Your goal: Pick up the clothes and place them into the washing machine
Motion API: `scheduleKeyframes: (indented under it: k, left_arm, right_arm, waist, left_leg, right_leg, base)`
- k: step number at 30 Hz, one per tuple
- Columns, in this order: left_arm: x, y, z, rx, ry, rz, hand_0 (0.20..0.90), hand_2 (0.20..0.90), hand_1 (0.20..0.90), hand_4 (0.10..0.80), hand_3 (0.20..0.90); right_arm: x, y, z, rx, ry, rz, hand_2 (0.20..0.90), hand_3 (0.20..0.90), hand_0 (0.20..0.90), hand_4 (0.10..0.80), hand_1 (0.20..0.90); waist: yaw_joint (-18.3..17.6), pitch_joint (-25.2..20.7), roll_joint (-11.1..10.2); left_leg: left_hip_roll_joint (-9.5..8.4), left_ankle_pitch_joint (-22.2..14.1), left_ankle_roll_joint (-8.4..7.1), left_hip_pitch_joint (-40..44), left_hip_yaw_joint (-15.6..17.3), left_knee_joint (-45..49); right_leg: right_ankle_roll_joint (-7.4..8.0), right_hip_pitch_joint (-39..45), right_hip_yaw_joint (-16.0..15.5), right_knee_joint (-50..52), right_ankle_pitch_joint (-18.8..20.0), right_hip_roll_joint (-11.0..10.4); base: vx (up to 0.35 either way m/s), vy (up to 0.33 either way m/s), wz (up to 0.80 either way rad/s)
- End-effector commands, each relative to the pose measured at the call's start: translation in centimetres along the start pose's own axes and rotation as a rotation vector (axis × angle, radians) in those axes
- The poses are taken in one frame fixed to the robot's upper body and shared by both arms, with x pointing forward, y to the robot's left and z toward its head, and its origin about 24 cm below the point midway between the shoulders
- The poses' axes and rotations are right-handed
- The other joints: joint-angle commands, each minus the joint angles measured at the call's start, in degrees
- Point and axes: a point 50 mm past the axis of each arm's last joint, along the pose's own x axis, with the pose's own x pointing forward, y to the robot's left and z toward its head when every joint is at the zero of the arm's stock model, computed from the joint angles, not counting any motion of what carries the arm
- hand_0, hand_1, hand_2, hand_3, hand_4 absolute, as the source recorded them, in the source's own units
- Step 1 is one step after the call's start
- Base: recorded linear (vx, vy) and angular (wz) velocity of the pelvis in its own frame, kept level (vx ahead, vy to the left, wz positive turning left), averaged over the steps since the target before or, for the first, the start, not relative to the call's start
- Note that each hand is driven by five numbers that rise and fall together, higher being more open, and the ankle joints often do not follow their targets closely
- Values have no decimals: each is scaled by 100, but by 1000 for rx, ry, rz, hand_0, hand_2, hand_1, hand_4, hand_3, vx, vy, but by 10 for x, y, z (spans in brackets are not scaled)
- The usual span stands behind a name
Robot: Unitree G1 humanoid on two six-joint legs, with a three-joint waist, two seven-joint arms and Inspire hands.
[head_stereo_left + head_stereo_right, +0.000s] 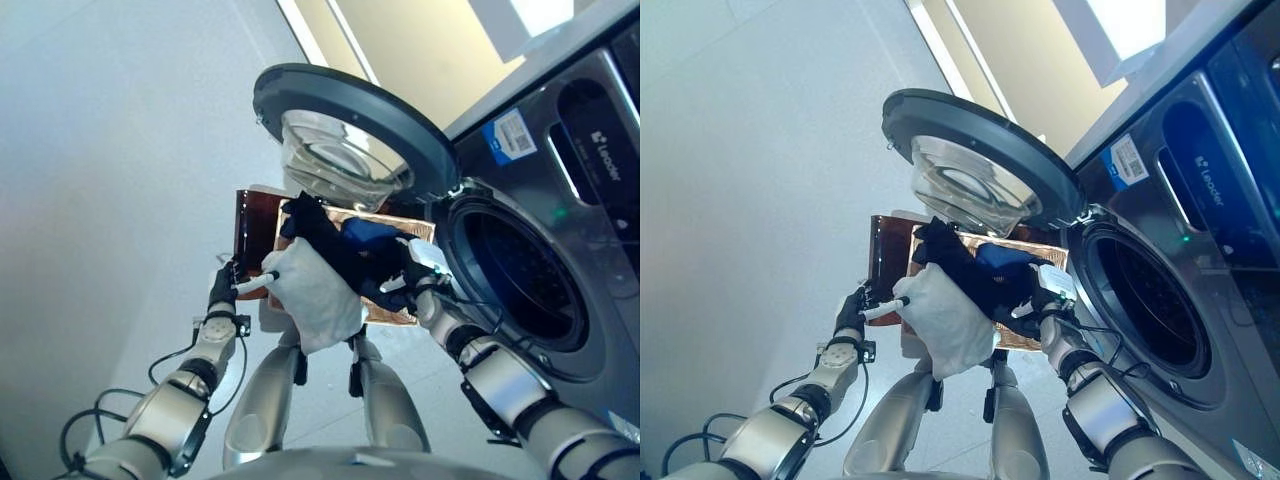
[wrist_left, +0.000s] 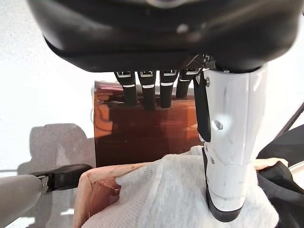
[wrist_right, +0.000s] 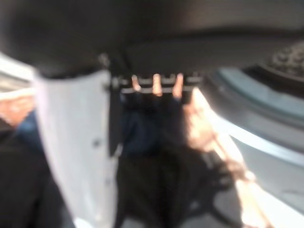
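Left eye view: basket point(image 1: 255, 225) of clothes point(image 1: 312, 290) between both hands.

Silver-grey arms, dark hands, white thumb cover point(image 2: 227, 142), blk cables.

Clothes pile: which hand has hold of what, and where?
Left hand is open, thumb over the white cloth at its edge. Right hand is open over the dark garment at its end by the washing machine.
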Motion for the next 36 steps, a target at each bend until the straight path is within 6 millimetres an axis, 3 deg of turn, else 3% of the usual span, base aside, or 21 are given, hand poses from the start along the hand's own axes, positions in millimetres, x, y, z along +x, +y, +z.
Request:
scheduleKeyframes:
  k: [1,6,13,36]
  left_arm:
    - [-3,-6,-4,-31,5,17,900,900,900,800,900]
    - [-2,-5,-2,-40,-7,28,900,900,900,800,900]
    - [-5,-6,-8,-50,8,41,900,900,900,800,900]
    - [-5,-9,0,-77,-39,54,900,900,900,800,900]
  right_arm:
    - [11,-28,17,65,-58,-153,900,900,900,800,900]
    - [13,-34,23,90,-70,-189,900,900,900,800,900]
    - [8,-25,30,104,-99,-198,900,900,900,800,900]
    - [14,-45,35,49,-124,-313,900,900,900,800,900]
  waist:
    - [-49,-207,-157]
    - [-41,-184,-160]
    - [-78,-184,-243]
    - [-41,-54,-177]
  left_leg:
    - [-106,-131,-457,-519,16,529]
    - [-102,-99,-454,-493,20,470]
    - [-90,-135,-436,-412,58,467]
    - [-110,-72,-444,-611,69,476]
  right_leg:
    - [316,-164,-178,112,492,-443]
    - [324,-154,-213,81,527,-446]
    - [346,-56,-216,16,544,-443]
    - [327,-307,-298,103,572,-450]
  base:
    - [0,0,0]
    - [2,3,-1]
    - [12,10,-6]
    - [-3,0,0]
